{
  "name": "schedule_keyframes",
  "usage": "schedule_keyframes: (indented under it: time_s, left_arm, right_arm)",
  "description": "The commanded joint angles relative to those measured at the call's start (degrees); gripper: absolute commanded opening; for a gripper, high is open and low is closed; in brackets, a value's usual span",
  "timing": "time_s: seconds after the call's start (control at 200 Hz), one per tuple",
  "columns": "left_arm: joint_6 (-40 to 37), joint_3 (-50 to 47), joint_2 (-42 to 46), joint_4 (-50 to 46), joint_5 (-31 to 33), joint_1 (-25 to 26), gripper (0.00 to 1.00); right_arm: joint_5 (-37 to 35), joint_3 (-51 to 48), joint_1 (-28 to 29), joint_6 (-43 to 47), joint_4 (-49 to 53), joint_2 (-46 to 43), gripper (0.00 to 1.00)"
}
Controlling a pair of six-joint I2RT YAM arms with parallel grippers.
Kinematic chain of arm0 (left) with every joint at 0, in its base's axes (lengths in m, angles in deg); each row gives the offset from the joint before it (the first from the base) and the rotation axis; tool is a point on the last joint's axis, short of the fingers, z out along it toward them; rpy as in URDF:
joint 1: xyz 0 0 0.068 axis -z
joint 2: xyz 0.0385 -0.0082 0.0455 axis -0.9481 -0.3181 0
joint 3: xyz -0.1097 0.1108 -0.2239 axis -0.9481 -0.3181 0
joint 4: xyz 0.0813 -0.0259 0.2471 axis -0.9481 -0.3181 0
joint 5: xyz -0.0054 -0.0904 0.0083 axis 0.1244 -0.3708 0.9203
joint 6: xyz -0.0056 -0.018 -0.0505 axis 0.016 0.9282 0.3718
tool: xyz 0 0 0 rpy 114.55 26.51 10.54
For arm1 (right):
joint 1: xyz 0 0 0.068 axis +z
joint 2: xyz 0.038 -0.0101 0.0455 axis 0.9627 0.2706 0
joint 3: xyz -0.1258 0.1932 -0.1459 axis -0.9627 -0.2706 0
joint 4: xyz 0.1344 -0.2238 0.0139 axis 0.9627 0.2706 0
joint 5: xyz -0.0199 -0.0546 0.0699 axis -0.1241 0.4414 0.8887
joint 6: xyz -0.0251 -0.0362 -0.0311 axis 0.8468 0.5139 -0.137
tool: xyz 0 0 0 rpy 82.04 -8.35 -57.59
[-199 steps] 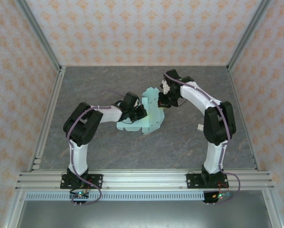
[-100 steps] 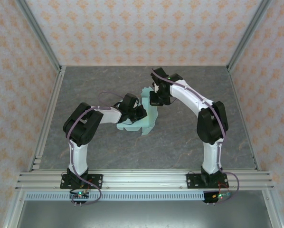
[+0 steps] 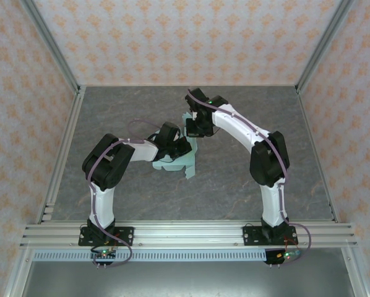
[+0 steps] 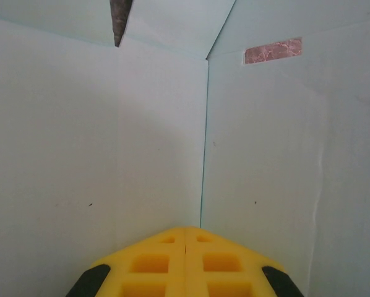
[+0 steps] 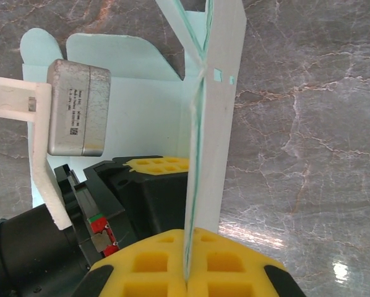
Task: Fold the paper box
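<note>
Right gripper (image 5: 187, 250) pinches the paper box (image 5: 149, 102) wall — pulling may tear it; left gripper (image 4: 185, 241) inside seems closed, empty

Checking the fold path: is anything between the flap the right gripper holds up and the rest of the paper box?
Yes. The left gripper sits on the paper box beside the raised flap that the right gripper pinches; folding that way would likely hit it.

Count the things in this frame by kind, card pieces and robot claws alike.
paper box: 1
claws: 2 (left claw, right claw)
Total: 3
</note>
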Motion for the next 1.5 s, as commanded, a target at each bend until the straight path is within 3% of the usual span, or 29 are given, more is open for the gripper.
schedule_keyframes:
  time_s: [0.0,0.215,0.846,1.246,1.496]
  left_arm:
    - [0.0,-1.4,-0.8,-2.4,2.2,1.2,0.03]
    - [-0.8,-1.3,1.4,-4.0,2.8,1.1,0.04]
    - [-5.0,-2.3,11.3,-10.4,5.3,-0.7,0.26]
    - [-11.3,-13.2,25.2,-17.3,14.9,-11.6,0.37]
    - [-12.7,-11.4,21.3,-17.6,11.0,-14.0,0.40]
  right_arm:
    - [-6.6,0.3,0.1,1.1,-0.9,2.9,0.00]
    - [-8.0,2.4,0.1,2.4,1.0,3.3,0.00]
    - [-19.9,9.0,0.3,7.6,11.3,6.0,0.00]
    - [-32.0,12.8,1.6,9.6,16.4,8.6,0.00]
    - [-30.9,14.1,1.6,11.2,16.3,9.7,0.00]
